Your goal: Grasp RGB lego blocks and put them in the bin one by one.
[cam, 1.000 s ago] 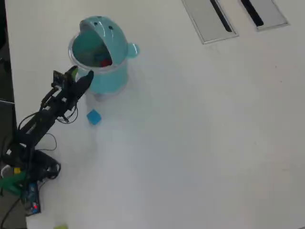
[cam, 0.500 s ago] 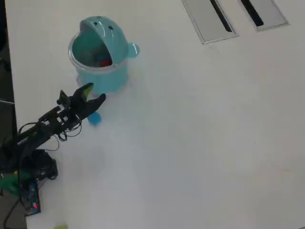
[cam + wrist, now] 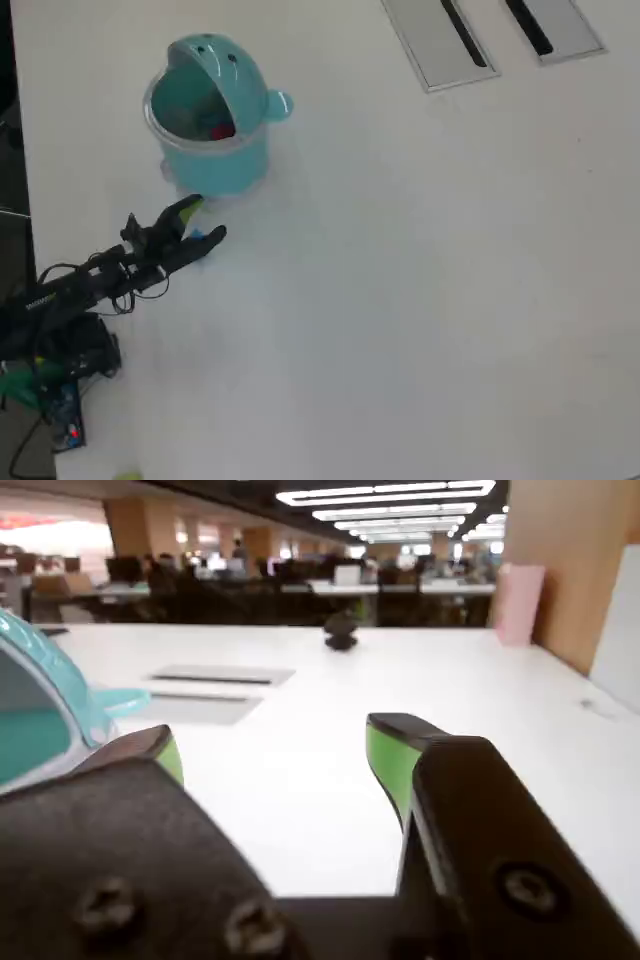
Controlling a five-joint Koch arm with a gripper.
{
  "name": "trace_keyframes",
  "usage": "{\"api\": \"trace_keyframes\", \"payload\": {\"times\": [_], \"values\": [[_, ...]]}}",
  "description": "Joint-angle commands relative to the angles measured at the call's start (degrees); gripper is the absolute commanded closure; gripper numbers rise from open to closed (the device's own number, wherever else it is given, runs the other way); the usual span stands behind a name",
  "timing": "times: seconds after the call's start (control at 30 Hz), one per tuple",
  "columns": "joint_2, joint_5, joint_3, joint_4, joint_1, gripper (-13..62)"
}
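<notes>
The teal bin [image 3: 212, 125] stands at the upper left in the overhead view, with its domed lid tipped back. A red block [image 3: 222, 129] lies inside it. Just below the bin, my gripper [image 3: 207, 220] is open and well above the table. A small patch of the blue block [image 3: 201, 240] shows between the jaws and is mostly covered by the lower one. In the wrist view the gripper [image 3: 280, 748] is open, its green pads [image 3: 392, 762] wide apart over bare white table. The bin [image 3: 45, 705] fills the left edge there. The blue block is hidden in that view.
Two grey slotted panels [image 3: 440, 40] [image 3: 555, 25] are set into the table at the top right, and one [image 3: 215, 675] also shows in the wrist view beyond the bin. The arm's base and cables [image 3: 55, 350] sit at the left table edge.
The gripper has swung away from the bin's rim and moved over the blue block. Its jaws have opened wider.
</notes>
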Motion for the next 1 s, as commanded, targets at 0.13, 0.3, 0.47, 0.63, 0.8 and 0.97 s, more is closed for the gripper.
{"api": "trace_keyframes", "payload": {"times": [0.13, 0.3, 0.47, 0.63, 0.8, 0.97], "values": [[3.3, 3.4, -0.1, -4.1, 6.4, 14.5], [3.1, 2.7, 3.1, -6.9, 10.1, 14.3], [3.7, 2.5, 7.3, -12.0, 13.0, 14.2], [3.7, -1.8, 12.5, -16.0, 17.2, 14.1], [3.6, -4.0, 13.8, -16.1, 23.7, 14.1], [3.5, -7.0, 17.4, -22.9, 30.5, 14.4]]}}
